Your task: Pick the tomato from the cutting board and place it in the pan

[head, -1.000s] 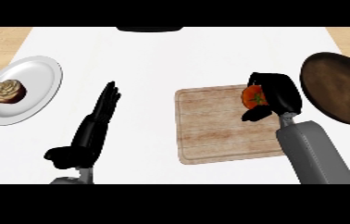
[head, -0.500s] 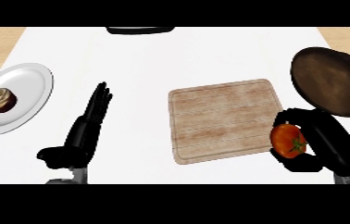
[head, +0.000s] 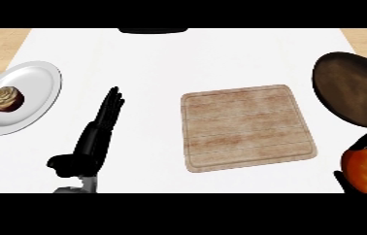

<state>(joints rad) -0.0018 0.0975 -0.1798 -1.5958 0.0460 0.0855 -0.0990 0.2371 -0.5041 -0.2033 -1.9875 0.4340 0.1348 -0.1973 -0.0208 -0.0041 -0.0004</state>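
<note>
The red-orange tomato point(head: 356, 168) shows at the lower right edge, off the board, with my right hand point(head: 350, 183) curled round it; most of that hand is cut off by the frame. The wooden cutting board point(head: 246, 126) lies bare in the middle. The dark brown pan point(head: 344, 86) sits at the right edge, just above the tomato. My left hand point(head: 93, 139) rests open at the lower left, fingers straight and pointing up the counter.
A white plate point(head: 36, 91) with a small frosted cupcake point(head: 10, 99) sits at the left edge. A dark object point(head: 153, 30) lies at the counter's far edge. Wooden floor shows at both top corners.
My right hand lifted the tomato off the board and carried it down and to the right, toward the frame's edge. The left hand stayed still.
</note>
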